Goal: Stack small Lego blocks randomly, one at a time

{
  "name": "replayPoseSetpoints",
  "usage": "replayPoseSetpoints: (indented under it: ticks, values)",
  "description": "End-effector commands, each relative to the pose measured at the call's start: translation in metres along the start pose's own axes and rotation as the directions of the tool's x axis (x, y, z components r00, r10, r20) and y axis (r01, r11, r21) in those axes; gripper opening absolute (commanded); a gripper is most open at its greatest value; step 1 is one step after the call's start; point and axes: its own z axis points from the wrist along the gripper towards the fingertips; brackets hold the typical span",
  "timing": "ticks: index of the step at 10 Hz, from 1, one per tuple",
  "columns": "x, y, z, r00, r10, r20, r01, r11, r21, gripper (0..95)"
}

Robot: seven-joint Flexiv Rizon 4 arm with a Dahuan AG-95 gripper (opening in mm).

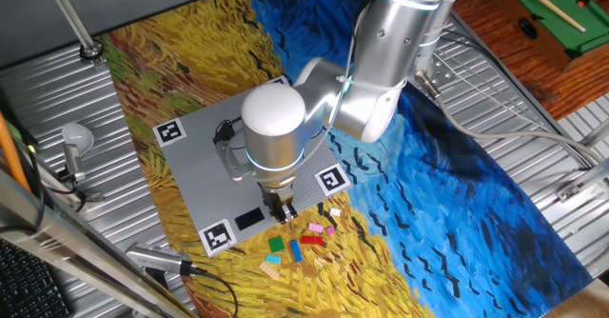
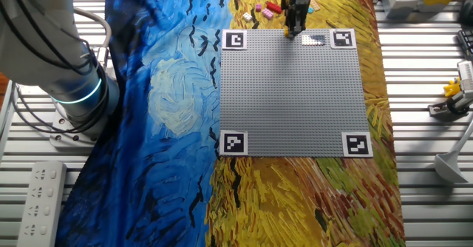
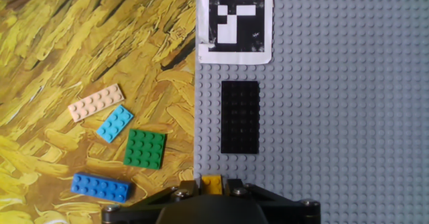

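My gripper (image 3: 213, 185) is shut on a small yellow Lego block (image 3: 213, 182), held between the fingers at the grey baseplate's (image 3: 335, 103) edge. A black plate (image 3: 240, 117) lies on the baseplate just ahead. On the painted cloth to the left lie a tan block (image 3: 96, 102), a teal block (image 3: 114, 123), a green block (image 3: 145, 148) and a blue block (image 3: 100, 187). In one fixed view the gripper (image 1: 282, 209) stands at the baseplate's near edge, with loose blocks (image 1: 295, 247) beside it. In the other fixed view the gripper (image 2: 294, 29) is at the plate's far edge.
Black-and-white marker tags (image 3: 234, 23) sit at the baseplate's corners (image 2: 234, 143). The painted cloth (image 1: 457, 194) covers the table. A grey device (image 1: 74, 147) stands at the left, a power strip near the robot base (image 2: 74, 92).
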Motion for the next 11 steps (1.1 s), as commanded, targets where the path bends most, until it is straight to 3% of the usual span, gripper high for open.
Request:
replayPoseSetpoints:
  ticks: [1,11]
  values:
    - [0.0016,-0.0023,-0.0014,1.000,-0.002,-0.001,0.002,1.000,-0.001,0.0]
    - [-0.0018,-0.0029,0.0025,1.000,-0.014,0.001,0.014,1.000,-0.009,0.0]
